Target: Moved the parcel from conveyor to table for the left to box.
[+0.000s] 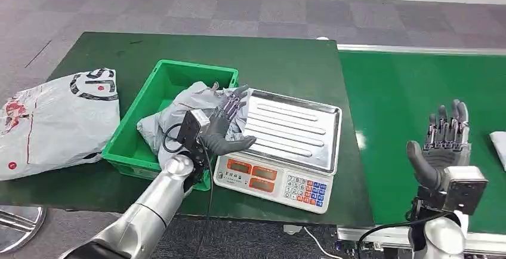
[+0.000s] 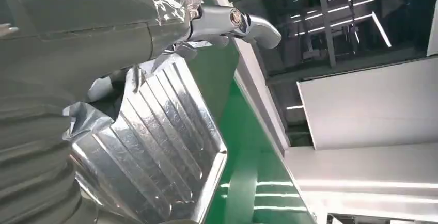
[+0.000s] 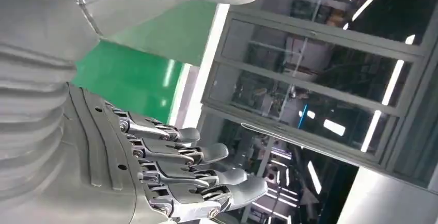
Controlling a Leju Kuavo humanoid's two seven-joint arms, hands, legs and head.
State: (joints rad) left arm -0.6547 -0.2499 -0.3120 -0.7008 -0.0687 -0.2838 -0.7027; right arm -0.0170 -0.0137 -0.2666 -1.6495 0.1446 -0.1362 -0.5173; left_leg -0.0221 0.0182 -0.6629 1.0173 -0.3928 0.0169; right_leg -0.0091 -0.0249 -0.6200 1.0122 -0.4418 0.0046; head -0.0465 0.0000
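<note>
Head view: dark green table [image 1: 280,62] at left, brighter green conveyor [image 1: 412,92] at right. White printed bag [image 1: 54,122] flat on table's left end. Green box [image 1: 149,122] beside it, touching scale [image 1: 280,151] with ribbed steel tray. Grey parcel [image 1: 179,113] crumpled in box, draped over rim toward scale. Left hand [image 1: 227,125] open above parcel at box's scale-side rim, fingers pointing up and away, thumb out over tray. Right hand [image 1: 444,145] raised above conveyor, fingers straight and apart, holding nothing.
</note>
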